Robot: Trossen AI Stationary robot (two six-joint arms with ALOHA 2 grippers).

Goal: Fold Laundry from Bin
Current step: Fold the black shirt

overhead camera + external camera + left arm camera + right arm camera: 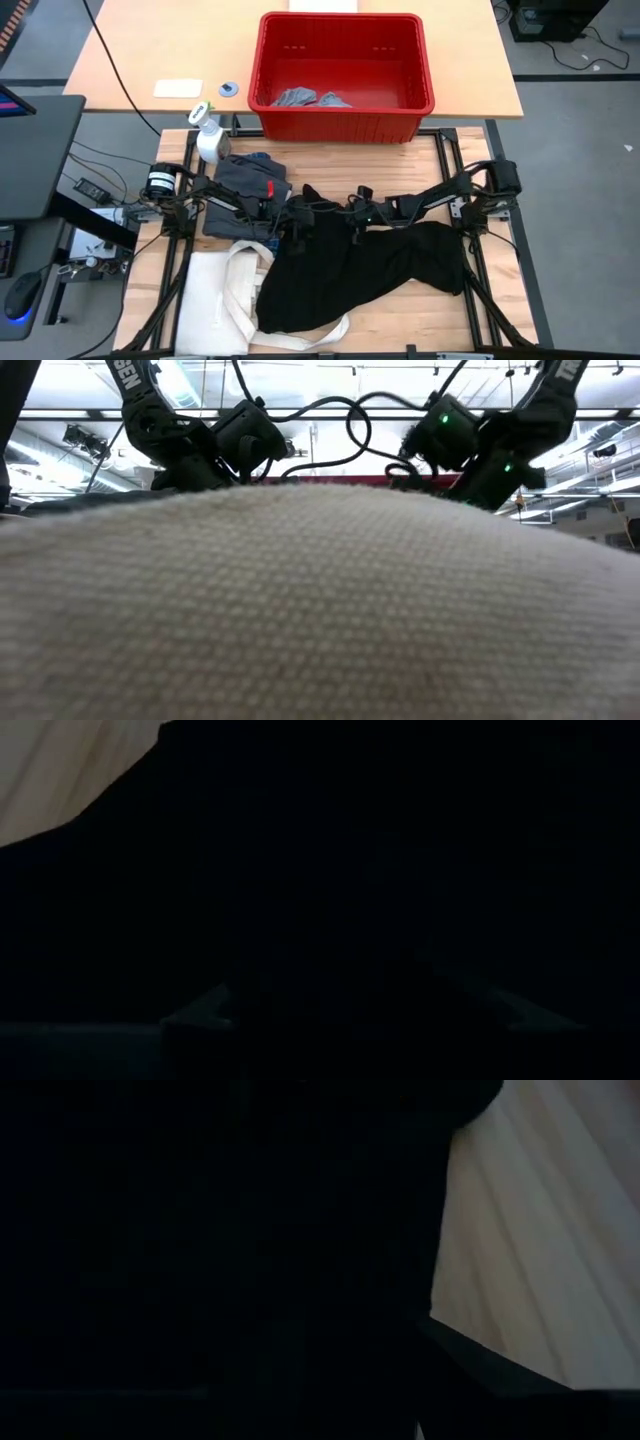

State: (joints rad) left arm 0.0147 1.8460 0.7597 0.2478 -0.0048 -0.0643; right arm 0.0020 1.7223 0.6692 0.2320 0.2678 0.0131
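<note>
high view shows both arms reaching to the middle of the table, where a large black garment (370, 270) lies spread from the centre toward 5 o'clock. the left gripper (298, 228) sits at the garment's upper edge, near 10 o'clock of the cloth, and the right gripper (357, 222) is just beside it toward 3 o'clock. both wrist views are filled with black cloth, so i cannot tell whether either gripper is spread, pressed together or pinching the fabric. a folded dark grey piece (245, 180) lies at 9 o'clock of the grippers, with a bit of blue showing at its far edge. the red bin (345, 118) stands at 12 o'clock with small light grey pieces (300, 99) inside. a cream tote bag (215, 295) lies at 7 o'clock, its handle over the black cloth's edge. a spray bottle (208, 138) stands at 10 o'clock.
</note>
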